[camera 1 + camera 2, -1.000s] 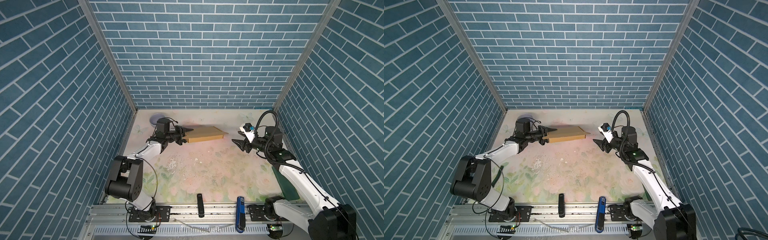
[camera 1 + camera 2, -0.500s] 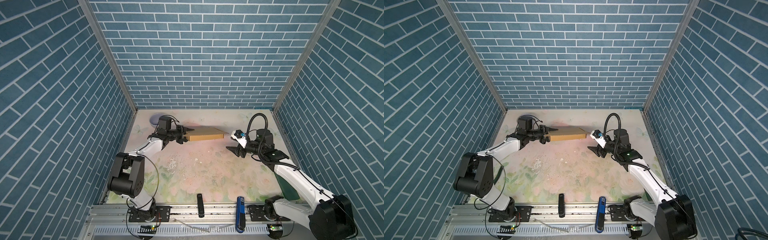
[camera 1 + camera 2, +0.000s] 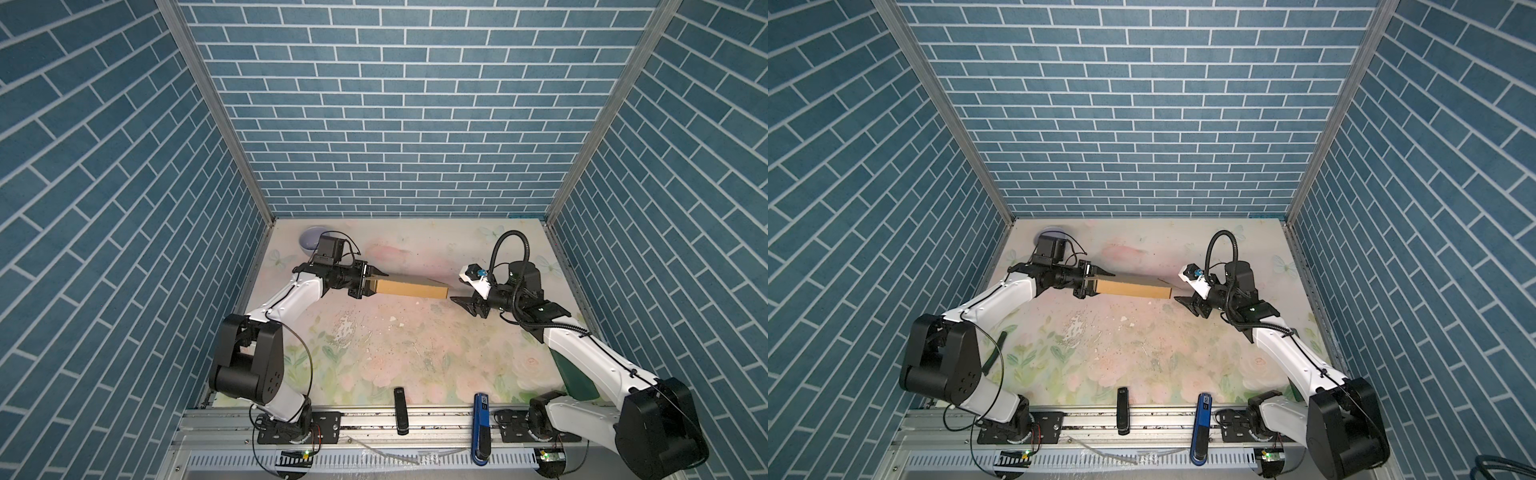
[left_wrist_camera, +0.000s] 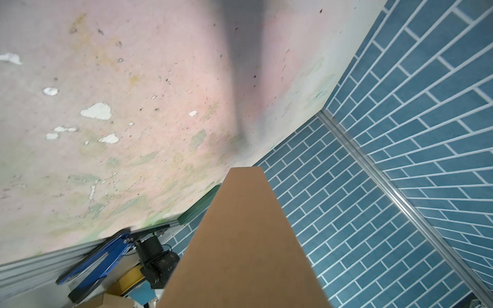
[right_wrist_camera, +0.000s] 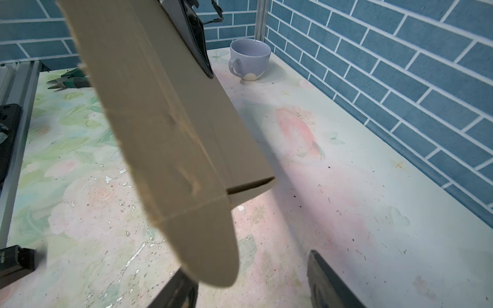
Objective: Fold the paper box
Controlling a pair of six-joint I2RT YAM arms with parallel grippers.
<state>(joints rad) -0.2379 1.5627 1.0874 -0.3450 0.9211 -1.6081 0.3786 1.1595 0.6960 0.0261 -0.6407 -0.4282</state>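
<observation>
Pinched at its left end by left tool [image 3: 374, 284]: flat tan-brown cardboard paper box [image 3: 409, 287], lifted off pale floral worktop [image 3: 374, 353], centre of both top views. Right tool [image 3: 463, 305] spread, just right of the box's right end; contact unclear. Rounded flap [image 5: 213, 253] near its fingers [image 5: 328, 282]. Lilac ceramic mug [image 5: 249, 58] at worktop's upper-left corner.

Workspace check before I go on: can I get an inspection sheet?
Surface: flowered mat, worn and flecked.
Job's things: box, lifted clear of the mat, with a rounded flap sticking out at its free end.
Clutter: mug in the back left corner; black item and blue item on the front rail.
Hands: left hand shut on the box's end; right hand open, just short of the free end.
Cables: black hose looped above the right hand.
Surroundings: blue brick walls.
</observation>
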